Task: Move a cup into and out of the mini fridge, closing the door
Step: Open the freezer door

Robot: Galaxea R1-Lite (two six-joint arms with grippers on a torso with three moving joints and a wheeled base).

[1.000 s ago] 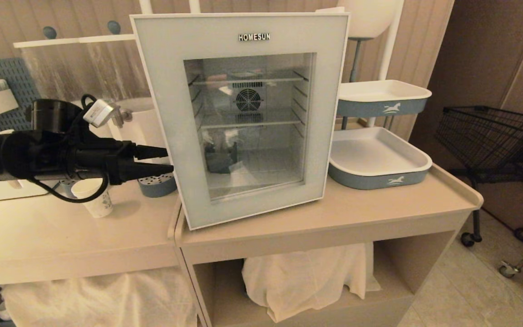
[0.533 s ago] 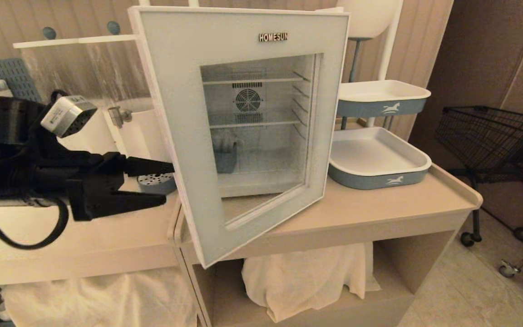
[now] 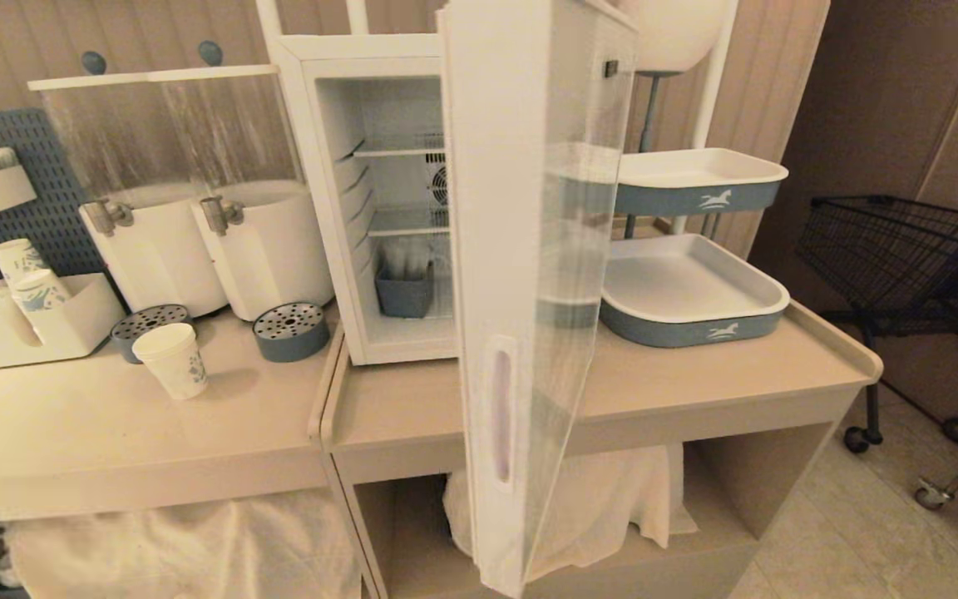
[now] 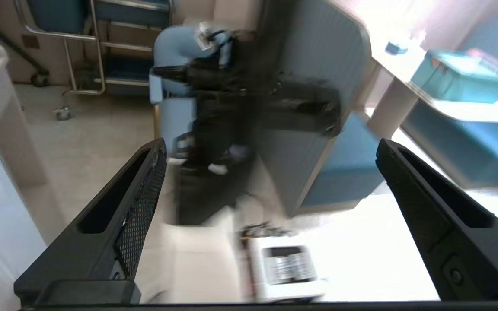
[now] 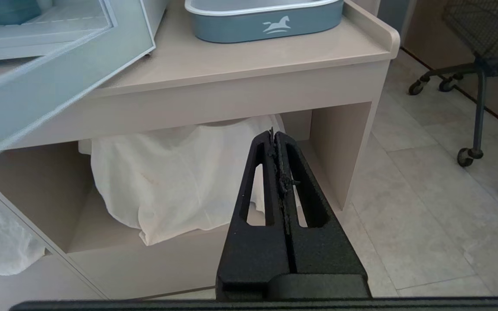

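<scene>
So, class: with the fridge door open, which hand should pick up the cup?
Probably the left hand: open, and the cup stands left of the mini fridge. The right hand is shut, low beyond the open door.

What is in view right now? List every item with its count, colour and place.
mini fridge: 1, white, on the right counter
door: 1, glass-windowed, swung wide open
cup: 1, white, on the left counter
blue bin: 1, on the fridge floor
dispensers: 2, white, left of the fridge
trays: 2, white and blue, right of the fridge
cloths: 2, white, under the counters
cart: 1, black wire, far right
left gripper: open, empty
right gripper: shut, empty, low before the counter
</scene>
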